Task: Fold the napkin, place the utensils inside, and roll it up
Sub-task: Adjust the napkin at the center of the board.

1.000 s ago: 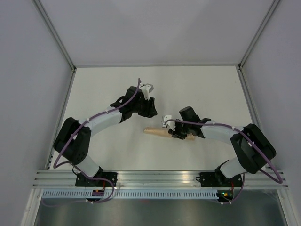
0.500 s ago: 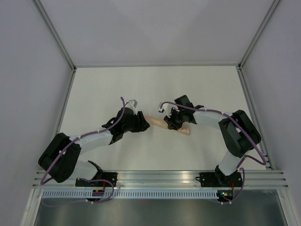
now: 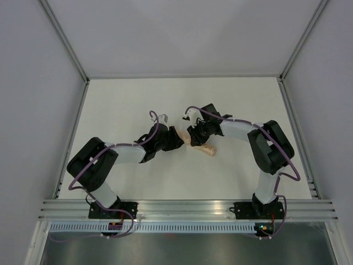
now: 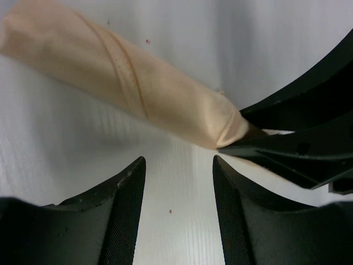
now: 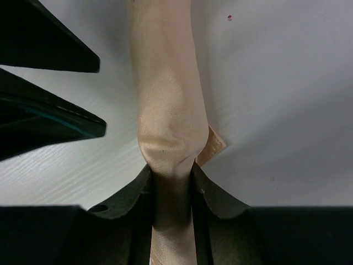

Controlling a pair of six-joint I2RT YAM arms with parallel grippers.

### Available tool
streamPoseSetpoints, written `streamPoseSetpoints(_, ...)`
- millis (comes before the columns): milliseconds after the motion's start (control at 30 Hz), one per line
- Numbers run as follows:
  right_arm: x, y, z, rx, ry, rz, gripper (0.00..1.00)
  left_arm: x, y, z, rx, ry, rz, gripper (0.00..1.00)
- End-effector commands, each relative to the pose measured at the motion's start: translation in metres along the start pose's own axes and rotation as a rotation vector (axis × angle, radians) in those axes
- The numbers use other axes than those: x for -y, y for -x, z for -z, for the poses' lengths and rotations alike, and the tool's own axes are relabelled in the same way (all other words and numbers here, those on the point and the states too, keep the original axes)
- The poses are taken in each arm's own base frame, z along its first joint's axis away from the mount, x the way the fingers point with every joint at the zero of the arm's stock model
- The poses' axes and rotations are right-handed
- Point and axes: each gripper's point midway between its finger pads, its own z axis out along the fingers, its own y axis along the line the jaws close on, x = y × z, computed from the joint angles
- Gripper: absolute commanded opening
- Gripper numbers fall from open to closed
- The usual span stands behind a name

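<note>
1. Where the two arms meet mid-table, the napkin [image 3: 205, 149] lies rolled into a tight peach tube, flat on the white table [image 3: 127, 99].
2. The right gripper [image 5: 171, 179] has it: both fingers [image 5: 215, 205] are squeezed onto the roll, pinching the cloth into a narrow waist. A small corner of hem pokes out at one side.
3. The left gripper [image 4: 179, 163] is about half open with nothing in it. Bare table shows between its fingers, and the roll runs slantwise just beyond their tips, not touching them.
4. A diagonal hem line wraps round the tube, plain to see from the left wrist.
5. From above, the two black gripper heads crowd together over the roll and hide its middle. Only the end toward the right and a scrap of peach by the left head show.
6. In the left wrist view, the right gripper's fingers cover the roll's lower end.
7. An aluminium rail [image 3: 187, 205] runs along the near edge, and grey walls [image 3: 33, 83] close in the sides and back.
</note>
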Motion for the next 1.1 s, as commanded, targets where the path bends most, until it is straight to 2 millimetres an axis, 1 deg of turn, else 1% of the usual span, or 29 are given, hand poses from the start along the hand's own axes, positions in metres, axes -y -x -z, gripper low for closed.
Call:
streamPoseSetpoints(0, -0.009, -0.058, -0.016, -0.197, 0.019, -0.172, 0.09, 0.026, 0.029, -0.016, 0.077, -0.048, 0.052, 0.56)
streamPoseSetpoints(33, -0.009, -0.055, -0.017, -0.193, 0.024, -0.177, 0.09, 0.03, 0.033, -0.019, 0.081, -0.05, 0.052, 0.56)
streamPoseSetpoints(67, -0.01, -0.057, -0.019, -0.199, 0.027, -0.193, 0.09, 0.031, 0.034, -0.022, 0.08, -0.049, 0.052, 0.56)
streamPoseSetpoints(100, -0.01, -0.056, -0.02, -0.198, 0.032, -0.197, 0.09, 0.027, 0.03, -0.027, 0.067, -0.035, 0.05, 0.56)
streamPoseSetpoints(133, -0.01, -0.053, -0.021, -0.192, 0.032, -0.205, 0.09, 0.029, 0.034, -0.03, 0.072, -0.034, 0.051, 0.56)
streamPoseSetpoints(300, -0.012, -0.048, -0.029, -0.168, 0.046, -0.264, 0.09, 0.025, 0.034, -0.043, 0.055, 0.003, 0.046, 0.56)
streamPoseSetpoints(333, -0.013, -0.048, -0.03, -0.168, 0.052, -0.272, 0.09, 0.027, 0.037, -0.044, 0.058, 0.004, 0.045, 0.56)
streamPoseSetpoints(467, -0.013, -0.047, -0.031, -0.165, 0.053, -0.279, 0.09, 0.02, 0.037, -0.044, 0.045, 0.052, 0.03, 0.56)
streamPoseSetpoints(567, -0.013, -0.043, -0.031, -0.15, 0.055, -0.287, 0.09, 0.015, 0.038, -0.045, 0.036, 0.077, 0.015, 0.56)
streamPoseSetpoints(600, -0.014, -0.041, -0.031, -0.144, 0.056, -0.286, 0.12, 0.014, 0.038, -0.045, 0.031, 0.085, 0.008, 0.56)
streamPoseSetpoints(633, -0.014, -0.04, -0.031, -0.141, 0.057, -0.286, 0.14, 0.016, 0.042, -0.046, 0.036, 0.089, 0.001, 0.56)
streamPoseSetpoints(667, -0.013, -0.038, -0.03, -0.134, 0.055, -0.286, 0.17, 0.01, 0.041, -0.047, 0.024, 0.11, -0.011, 0.56)
streamPoseSetpoints(700, -0.013, -0.036, -0.029, -0.128, 0.051, -0.281, 0.22, 0.009, 0.039, -0.049, 0.016, 0.115, -0.018, 0.56)
streamPoseSetpoints(733, -0.012, -0.036, -0.028, -0.126, 0.051, -0.276, 0.23, 0.009, 0.042, -0.05, 0.018, 0.114, -0.021, 0.56)
streamPoseSetpoints(767, -0.013, -0.033, -0.027, -0.12, 0.049, -0.268, 0.25, 0.005, 0.041, -0.051, 0.011, 0.123, -0.027, 0.56)
streamPoseSetpoints(800, -0.013, -0.033, -0.026, -0.119, 0.049, -0.264, 0.3, 0.005, 0.042, -0.052, 0.006, 0.125, -0.03, 0.55)
streamPoseSetpoints(867, -0.013, -0.028, -0.022, -0.106, 0.047, -0.249, 0.34, 0.002, 0.043, -0.053, -0.001, 0.13, -0.045, 0.55)
streamPoseSetpoints(900, -0.013, -0.027, -0.021, -0.101, 0.047, -0.245, 0.37, -0.003, 0.039, -0.055, -0.02, 0.144, -0.053, 0.54)
streamPoseSetpoints(967, -0.013, -0.022, -0.017, -0.088, 0.043, -0.23, 0.41, -0.005, 0.043, -0.056, -0.02, 0.148, -0.068, 0.54)
streamPoseSetpoints(1067, -0.013, -0.017, -0.013, -0.073, 0.039, -0.217, 0.49, -0.007, 0.042, -0.059, -0.037, 0.154, -0.088, 0.53)
